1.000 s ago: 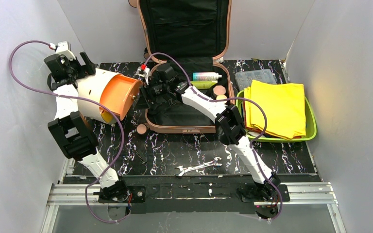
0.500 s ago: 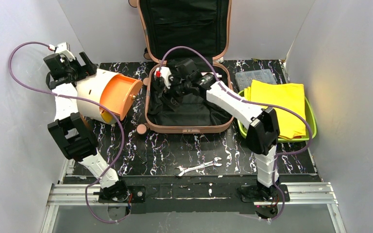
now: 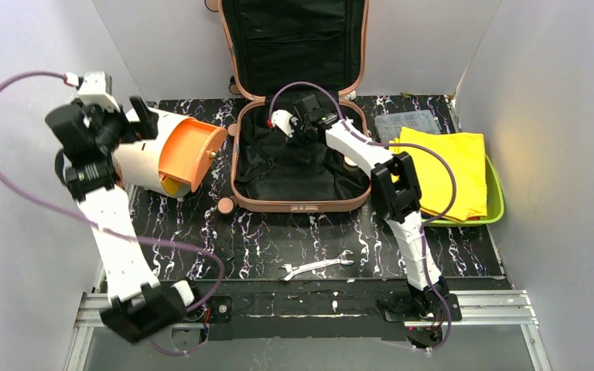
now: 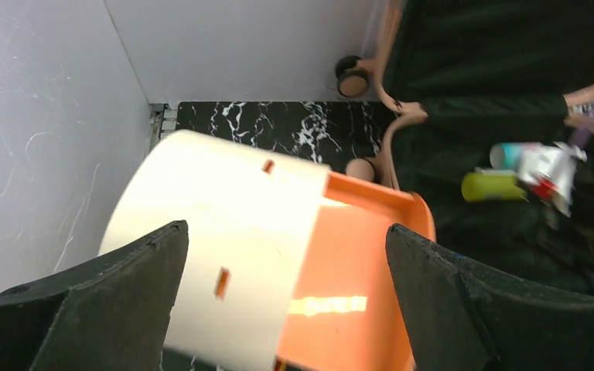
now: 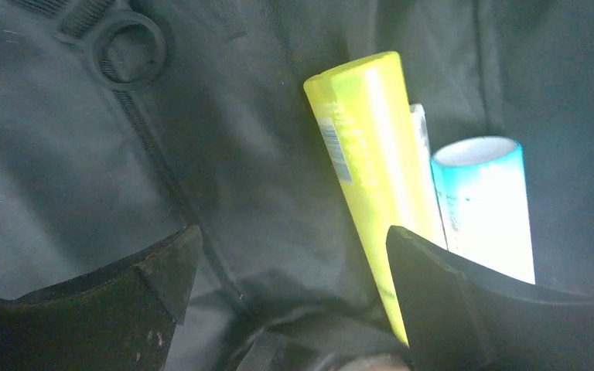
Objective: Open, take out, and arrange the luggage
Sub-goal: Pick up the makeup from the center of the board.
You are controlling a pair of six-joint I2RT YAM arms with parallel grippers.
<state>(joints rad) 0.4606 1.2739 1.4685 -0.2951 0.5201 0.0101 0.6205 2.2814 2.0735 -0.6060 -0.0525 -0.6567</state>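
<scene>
1. Right gripper [image 5: 292,232]: jaws spread wide, grasping nothing, poised inside the luggage [image 3: 278,207]; the lid leans upright beyond it and the base lies flat beneath it, so the contents are within reach
2. Yellow tube [image 5: 363,147]: rests on the black lining [image 5: 85,154] just ahead of the open jaws, beside a cyan bottle [image 5: 483,209]; judged the next item to lift out
3. Left gripper [image 4: 286,226]: released, jaws in the air above the drum box [image 4: 216,209] lying on its side; touching nothing
4. Green tray [image 3: 496,202]: well to the right gripper's right, bearing a yellow cloth [image 3: 441,170]; a likely spot for arranging
</scene>
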